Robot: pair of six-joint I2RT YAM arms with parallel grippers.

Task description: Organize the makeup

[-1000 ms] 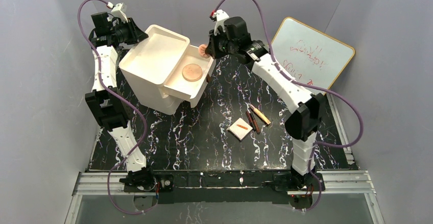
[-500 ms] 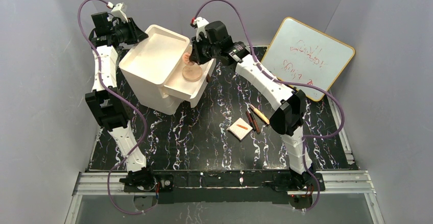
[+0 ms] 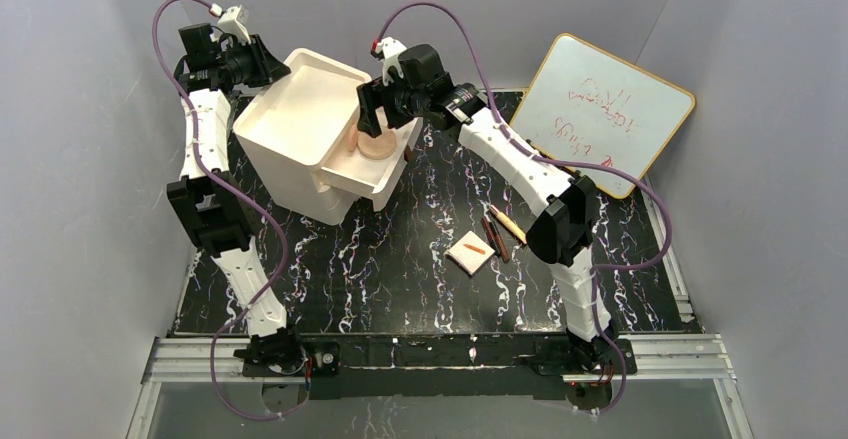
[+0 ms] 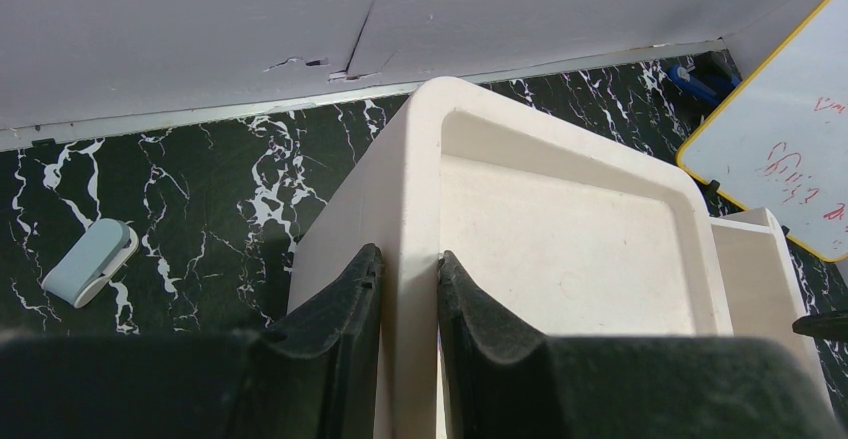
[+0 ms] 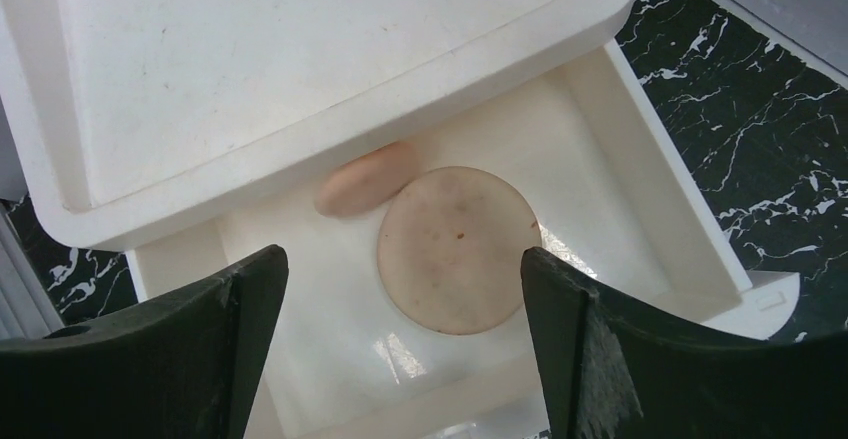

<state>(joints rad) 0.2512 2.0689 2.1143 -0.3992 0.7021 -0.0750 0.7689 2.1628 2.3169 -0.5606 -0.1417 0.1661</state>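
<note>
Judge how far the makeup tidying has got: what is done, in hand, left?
Done: two discs lie in the open drawer, one flat, one tucked under the box top. In hand: the right pincer hangs open over them, holding nothing; the left pincer is shut on the box's rim. Left: the pad and sticks lie on the table.

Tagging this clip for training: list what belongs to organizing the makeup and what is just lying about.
Belongs:
round discs in the open drawer
white square pad
pencil-like sticks
drawer box that takes them

Lying about:
whiteboard
small pale blue clip-like piece
</note>
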